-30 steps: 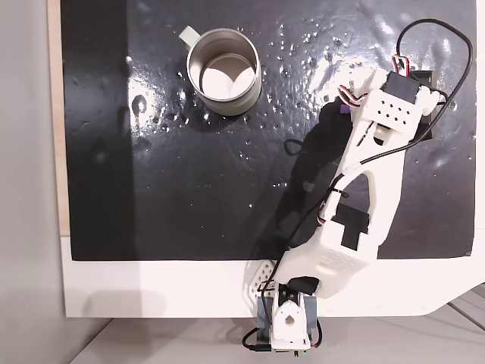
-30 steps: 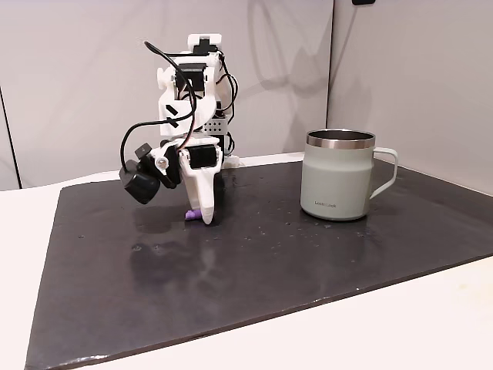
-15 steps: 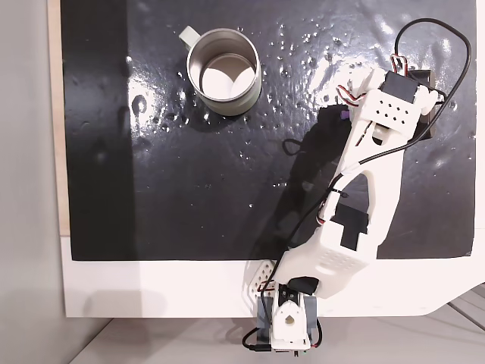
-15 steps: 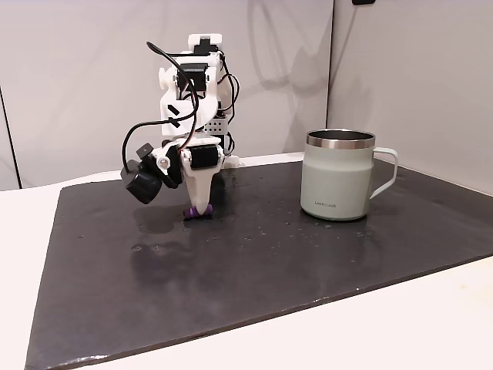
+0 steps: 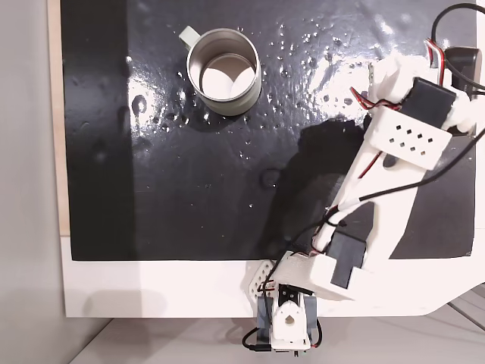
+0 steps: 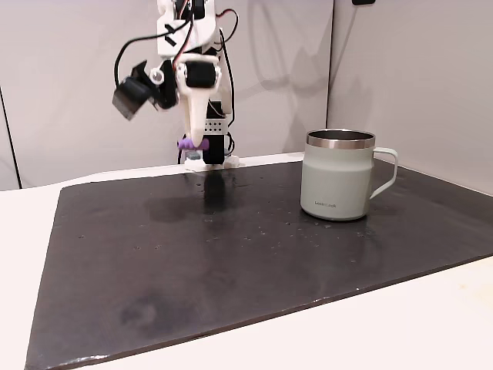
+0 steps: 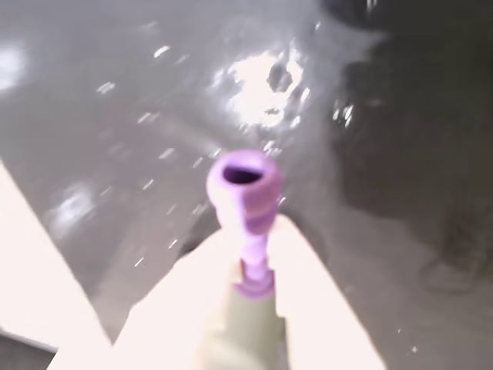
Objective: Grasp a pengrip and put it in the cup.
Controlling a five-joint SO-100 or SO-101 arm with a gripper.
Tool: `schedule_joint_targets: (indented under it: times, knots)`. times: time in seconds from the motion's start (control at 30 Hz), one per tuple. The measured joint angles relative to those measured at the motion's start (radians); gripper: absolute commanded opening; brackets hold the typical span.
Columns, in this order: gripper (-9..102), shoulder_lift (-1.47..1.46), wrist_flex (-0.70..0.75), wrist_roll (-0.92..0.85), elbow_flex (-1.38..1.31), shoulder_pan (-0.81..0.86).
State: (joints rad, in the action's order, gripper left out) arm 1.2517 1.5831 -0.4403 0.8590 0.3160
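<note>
The purple ribbed pengrip [image 6: 186,143] hangs in the air well above the black mat, pinched at the tips of my gripper [image 6: 197,142], which is shut on it and points down. In the wrist view the pengrip [image 7: 245,202] sticks out forward between the two pale fingers [image 7: 316,301], its open end facing the camera, with my gripper [image 7: 254,239] shut around its rear part. The silvery cup [image 6: 339,176] stands upright on the mat far to the right of the gripper. From above, the cup [image 5: 244,89] is at the upper left and the raised wrist [image 5: 409,133] at the upper right.
A glossy black mat [image 6: 231,262] covers most of the white table [image 5: 151,288]. The arm's base [image 5: 288,322] sits at the table's near edge in the top-down fixed view. Grey wall panels [image 6: 69,69] stand behind. A black camera [image 6: 129,99] hangs off the wrist.
The gripper has risen from the mat with the pengrip in it, from touching the surface to high above it. In the top-down view the wrist has swung toward the right.
</note>
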Motion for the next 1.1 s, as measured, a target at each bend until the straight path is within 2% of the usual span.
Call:
schedule_joint_targets:
  times: [0.2,0.43,0.63,0.87,1.1]
  knots:
    - [0,0.152,0.055,0.003,-0.008,-0.018]
    - [0,0.166,0.063,0.087,-0.055,-0.081]
    - [0,0.166,0.067,0.206,-0.075,-0.230]
    - [0,0.086,0.098,0.351,-0.222,-0.414]
    - [0,-0.051,0.098,0.457,-0.318,-0.523]
